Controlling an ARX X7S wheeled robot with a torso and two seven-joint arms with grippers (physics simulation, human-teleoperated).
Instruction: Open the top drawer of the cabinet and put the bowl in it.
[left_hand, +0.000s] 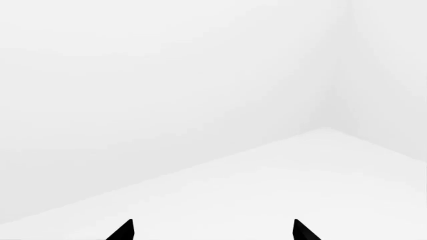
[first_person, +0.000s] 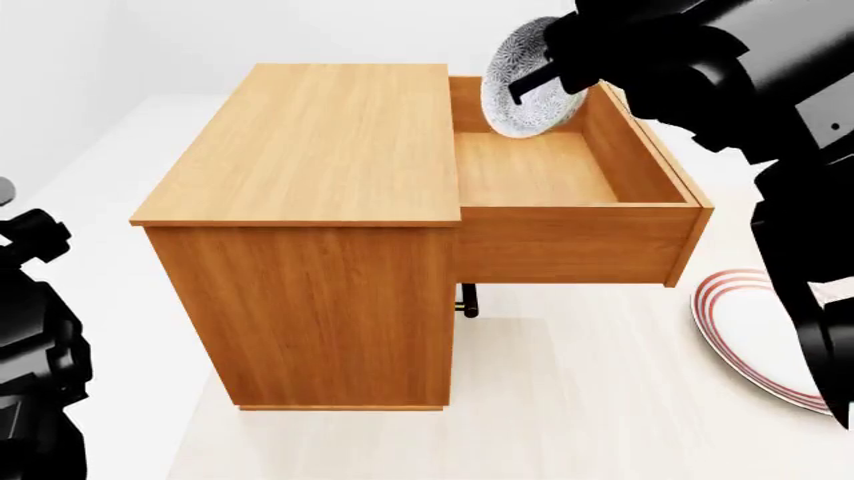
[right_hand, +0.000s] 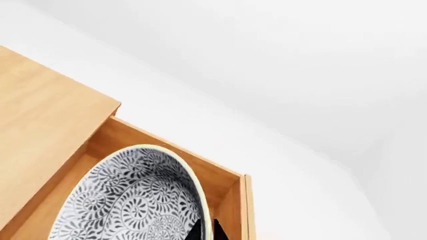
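A patterned bowl (first_person: 525, 85) hangs tipped on its edge over the pulled-out top drawer (first_person: 561, 205) of the wooden cabinet (first_person: 314, 230), its blue-grey speckled underside facing the cabinet, its rim pinched by the right gripper (first_person: 567, 78), which reaches in from the far right of the head view. The bowl sits above the rear part of the drawer's bare wooden box, close to the cabinet's top edge; whether it touches the drawer floor cannot be told. In the right wrist view the bowl (right_hand: 133, 200) fills the foreground, two dark fingertips (right_hand: 200, 230) of the gripper showing at its rim, with the drawer's back corner behind it. Under the open drawer the dark end of a lower handle (first_person: 469, 300) shows. A white plate (first_person: 761, 340) with red rings lies on the pale floor (first_person: 587, 400) just beside the drawer front, partly hidden by the right arm. The left gripper (left_hand: 213, 231), its two black fingertips (left_hand: 123, 231) spread apart and grasping nothing, faces blank white walls; the left arm (first_person: 34, 350) stands at the near left, well apart from the cabinet.
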